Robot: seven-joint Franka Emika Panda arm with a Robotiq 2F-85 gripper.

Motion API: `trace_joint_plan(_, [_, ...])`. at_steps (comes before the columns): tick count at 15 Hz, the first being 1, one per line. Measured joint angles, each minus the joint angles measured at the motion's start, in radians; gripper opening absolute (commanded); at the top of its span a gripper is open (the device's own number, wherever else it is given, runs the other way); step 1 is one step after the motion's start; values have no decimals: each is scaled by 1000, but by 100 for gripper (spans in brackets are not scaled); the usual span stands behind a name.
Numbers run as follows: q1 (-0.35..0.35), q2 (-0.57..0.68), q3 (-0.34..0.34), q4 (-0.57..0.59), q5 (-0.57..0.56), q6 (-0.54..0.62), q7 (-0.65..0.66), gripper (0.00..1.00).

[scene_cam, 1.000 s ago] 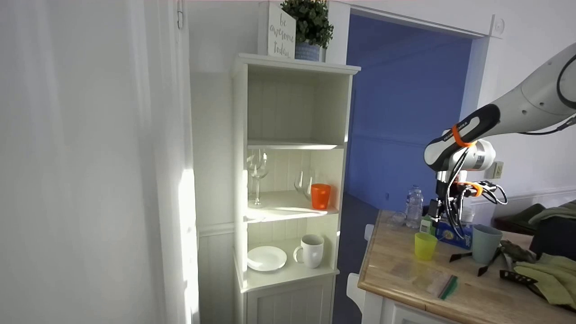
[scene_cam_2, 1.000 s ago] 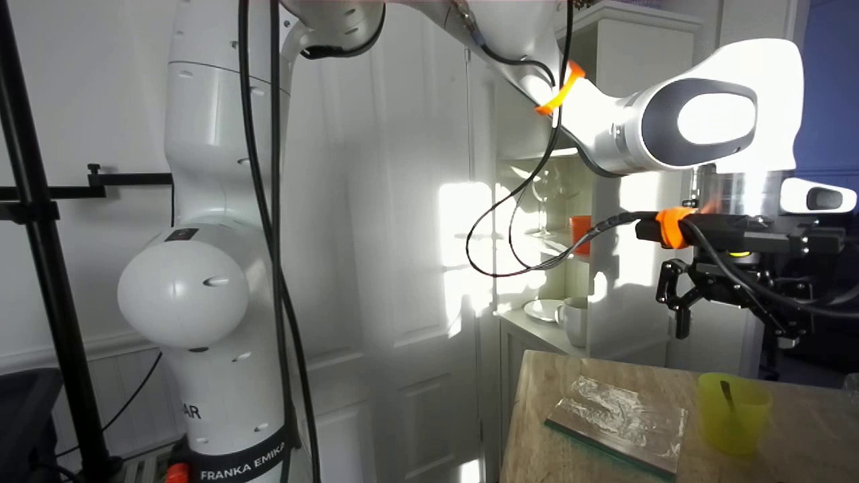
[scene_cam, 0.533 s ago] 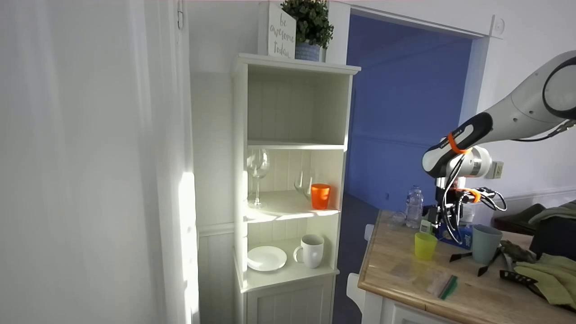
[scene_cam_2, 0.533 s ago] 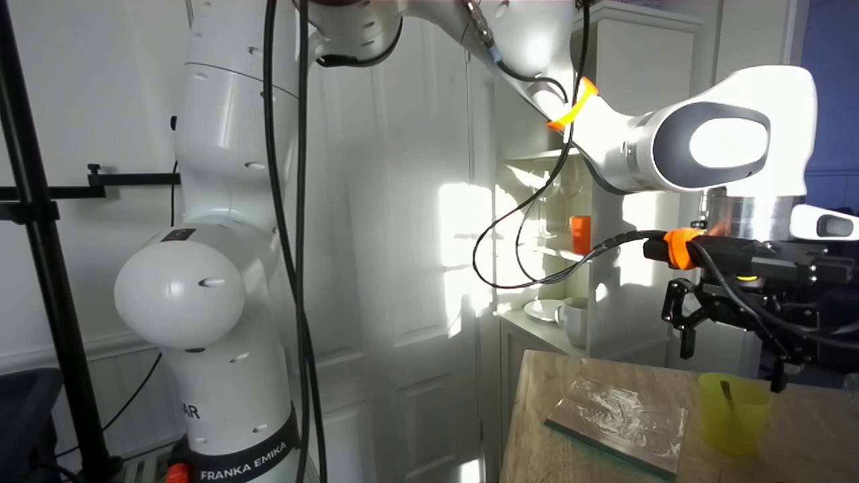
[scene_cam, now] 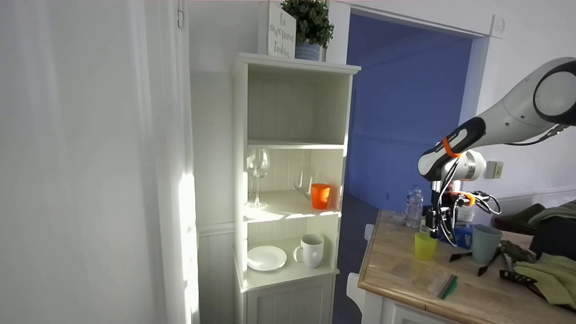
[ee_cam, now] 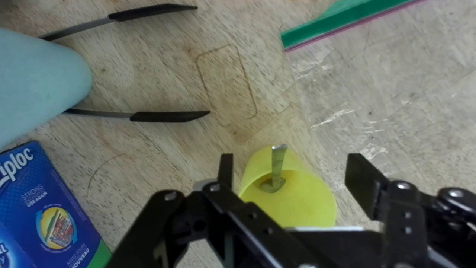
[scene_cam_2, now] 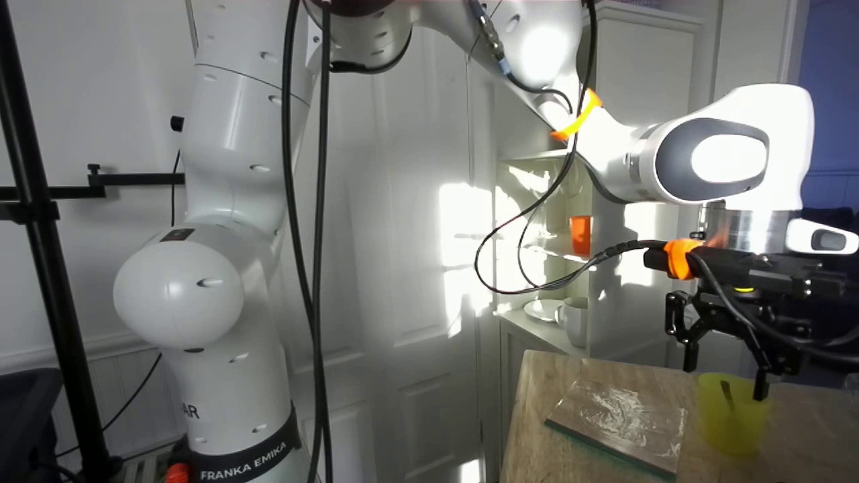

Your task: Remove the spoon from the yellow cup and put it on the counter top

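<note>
The yellow cup [ee_cam: 308, 201] stands upright on the counter top [ee_cam: 148, 156]; it also shows in both exterior views [scene_cam: 425, 249] [scene_cam_2: 731, 429]. A metal spoon [ee_cam: 277, 163] stands in it, its handle rising above the rim and its bowl down inside. The spoon also shows in an exterior view [scene_cam_2: 728, 390]. My gripper [ee_cam: 292, 169] is open and empty, pointing down just above the cup, with the spoon handle between its fingers in the wrist view, nearer the left finger. In an exterior view the gripper [scene_cam_2: 725, 377] reaches about the height of the cup's rim.
A clear zip bag [ee_cam: 386, 100] lies beside the cup. A blue Ziploc box [ee_cam: 44, 212], a pale blue cup [ee_cam: 37, 82] and black-handled utensils [ee_cam: 167, 116] are on the other side. A water bottle [scene_cam: 414, 209] stands behind. The cabinet holds an orange cup [scene_cam: 320, 196] and a white mug [scene_cam: 311, 252].
The arm has come down, bringing the open gripper from well above the cup to its rim. The cup and spoon have not moved.
</note>
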Motion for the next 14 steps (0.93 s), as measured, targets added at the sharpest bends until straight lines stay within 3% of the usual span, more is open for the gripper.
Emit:
trace_joint_plan(1, [0,3,1,1,0,0,0,64])
trace_joint_plan(7, [-3,19,2,9,0,0,0,30])
trace_joint_plan(8, [-4,21,2,11,0,0,0,32])
trace_joint_plan(10, [-5,24,3,16,0,0,0,24])
trace_joint_plan(13, [-8,26,3,23,0,0,0,4])
trace_joint_plan(14, [-9,26,3,23,0,0,1,2])
